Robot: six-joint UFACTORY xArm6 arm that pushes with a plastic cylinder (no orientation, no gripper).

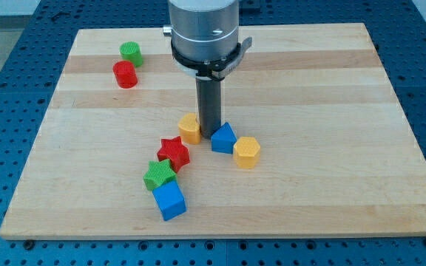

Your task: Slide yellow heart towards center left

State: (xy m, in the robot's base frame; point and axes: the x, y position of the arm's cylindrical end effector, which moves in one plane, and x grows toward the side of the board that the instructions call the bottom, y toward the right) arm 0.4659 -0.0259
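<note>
The yellow heart lies near the middle of the wooden board. My tip is down on the board, right against the heart's right side. The blue triangle-like block sits just right of my tip, touching or almost touching it. The rod hides part of the heart's right edge.
A yellow hexagon lies right of the blue triangle. A red star, a green star and a blue cube run in a chain below the heart. A green cylinder and a red cylinder stand at the top left.
</note>
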